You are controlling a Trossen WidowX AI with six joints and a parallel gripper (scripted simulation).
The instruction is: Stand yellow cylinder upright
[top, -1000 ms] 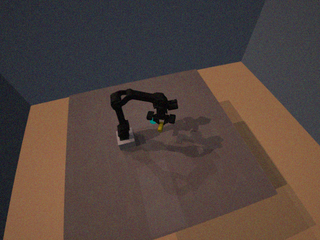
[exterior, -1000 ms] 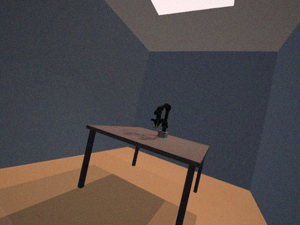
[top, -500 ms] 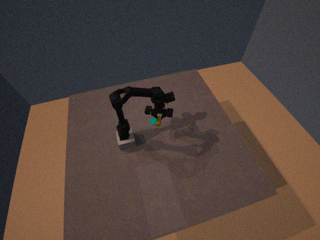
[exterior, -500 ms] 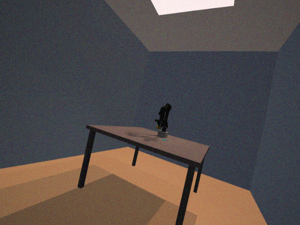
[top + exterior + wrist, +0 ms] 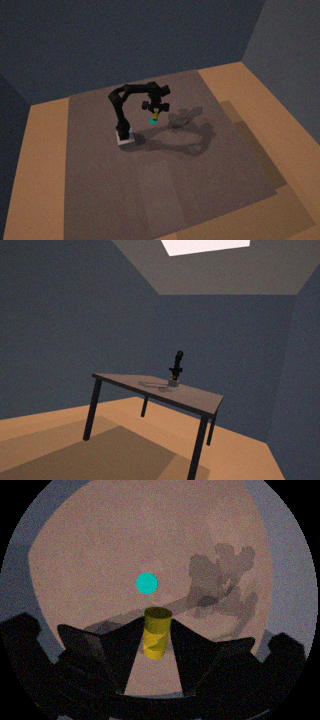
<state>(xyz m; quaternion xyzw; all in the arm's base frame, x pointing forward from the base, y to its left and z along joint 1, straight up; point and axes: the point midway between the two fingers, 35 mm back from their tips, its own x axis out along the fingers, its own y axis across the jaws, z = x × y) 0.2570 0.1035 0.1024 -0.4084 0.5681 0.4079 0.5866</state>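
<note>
My gripper [image 5: 155, 112] [image 5: 157, 621] is shut on the yellow tall cylinder [image 5: 155, 115] [image 5: 156, 632] and holds it above the table, pointing down and nearly upright. The cyan circle [image 5: 152, 121] [image 5: 147, 583] [image 5: 175, 389] lies on the table just below and a little to the left of the cylinder's lower end in the top view. In the wrist view the circle sits just beyond the cylinder's tip. In the exterior view the arm [image 5: 177, 366] is small, and the cylinder is only a faint yellow speck there.
The arm's base [image 5: 125, 139] [image 5: 173, 382] stands on the grey table [image 5: 103, 180] [image 5: 196, 397]. The arm's shadow [image 5: 186, 129] falls to the right of the circle. The table's edges drop to an orange floor [image 5: 38, 155].
</note>
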